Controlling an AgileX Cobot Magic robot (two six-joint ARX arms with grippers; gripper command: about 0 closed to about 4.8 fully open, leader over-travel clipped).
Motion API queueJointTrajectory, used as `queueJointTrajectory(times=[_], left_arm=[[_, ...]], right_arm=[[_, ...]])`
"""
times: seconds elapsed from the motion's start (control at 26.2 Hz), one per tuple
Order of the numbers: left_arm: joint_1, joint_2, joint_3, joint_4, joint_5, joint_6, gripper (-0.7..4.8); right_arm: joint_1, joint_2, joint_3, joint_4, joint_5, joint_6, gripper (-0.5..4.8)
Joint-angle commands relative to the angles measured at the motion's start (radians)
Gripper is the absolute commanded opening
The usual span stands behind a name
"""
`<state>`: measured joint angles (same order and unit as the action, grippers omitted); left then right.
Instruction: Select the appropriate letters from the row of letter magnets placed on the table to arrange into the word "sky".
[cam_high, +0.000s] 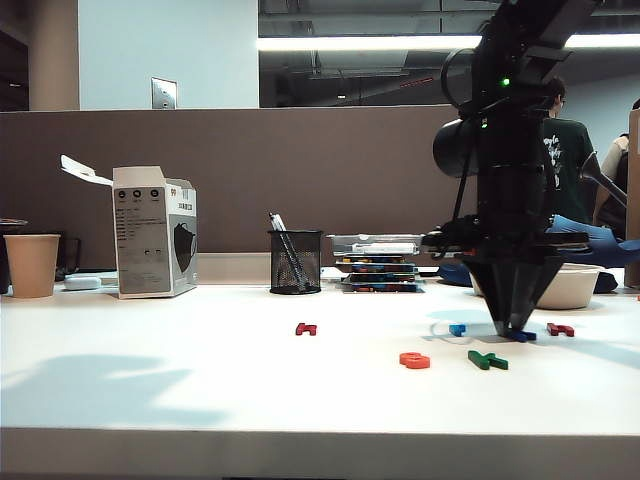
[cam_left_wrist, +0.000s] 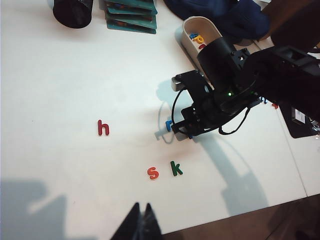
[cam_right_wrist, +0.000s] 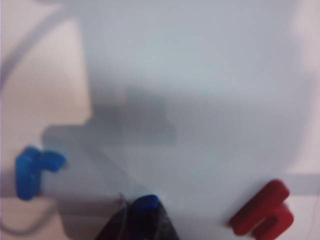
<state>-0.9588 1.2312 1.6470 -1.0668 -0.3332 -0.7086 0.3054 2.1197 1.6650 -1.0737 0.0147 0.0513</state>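
Observation:
On the white table (cam_high: 150, 370) the orange-red "s" (cam_high: 414, 360) (cam_left_wrist: 153, 173) and the dark green "k" (cam_high: 487, 360) (cam_left_wrist: 176, 168) lie side by side near the front. My right gripper (cam_high: 512, 328) (cam_right_wrist: 145, 217) points straight down at the table, just behind the "k". Its tips are closing on the dark blue letter (cam_high: 524, 336) (cam_right_wrist: 145, 202), which still looks to be at table level. My left gripper (cam_left_wrist: 141, 207) shows only in the left wrist view, shut and empty, well above the table's front edge.
A dark red "h" (cam_high: 306, 328) (cam_left_wrist: 103, 127) lies apart at left. A light blue letter (cam_high: 457, 328) (cam_right_wrist: 32, 167) and a red letter (cam_high: 560, 329) (cam_right_wrist: 262, 212) flank the right gripper. Behind stand a mesh pen cup (cam_high: 296, 262), a carton (cam_high: 155, 232), a paper cup (cam_high: 32, 265), stacked trays (cam_high: 378, 268) and a white bowl (cam_high: 572, 288).

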Motion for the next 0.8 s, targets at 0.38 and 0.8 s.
queueJointTrajectory(times=[0.38, 0.8], left_arm=[[0.0, -0.002, 0.002, 0.006, -0.003, 0.001, -0.05], [0.0, -0.002, 0.002, 0.006, -0.003, 0.001, -0.05]], right_arm=[[0.001, -0.011, -0.019, -0.117, -0.04, 0.001, 0.71], [0.001, -0.137, -0.204, -0.074, -0.053, 0.01, 0.71]])
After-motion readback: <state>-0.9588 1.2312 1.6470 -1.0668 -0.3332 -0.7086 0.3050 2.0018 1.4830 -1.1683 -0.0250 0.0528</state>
